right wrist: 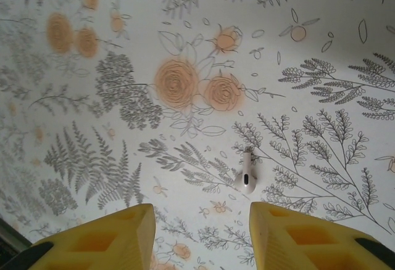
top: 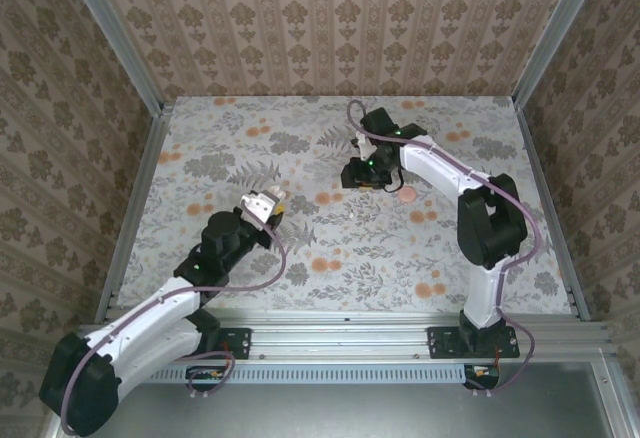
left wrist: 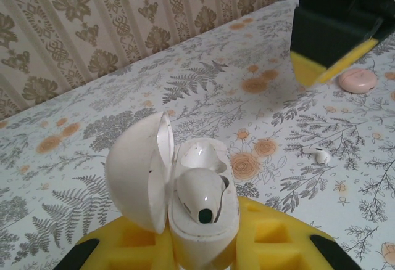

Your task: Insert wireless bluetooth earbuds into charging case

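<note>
Our left end effector is pressed together on the charging case, pinching its lower half between the yellow fingers. The case stands upright and open, its lid swung back to the left in the left wrist view. One earbud already sits in the case's nearer pocket, its dark tip facing us; the pocket behind it looks vacant. From above, we see the case raised over the left-centre of the flowered tabletop.

The second earbud lies loose on the tabletop, on its side, among grey printed leaves and just below a pair of orange printed roses. Our right end effector hangs above it with its fingers spread and nothing between them. In the right wrist view the earbud sits a little beyond the fingertips, closer to the right-hand finger than to the other.

A small pink disc rests flat on the tabletop, near the right end effector and well apart from the loose earbud.
</note>
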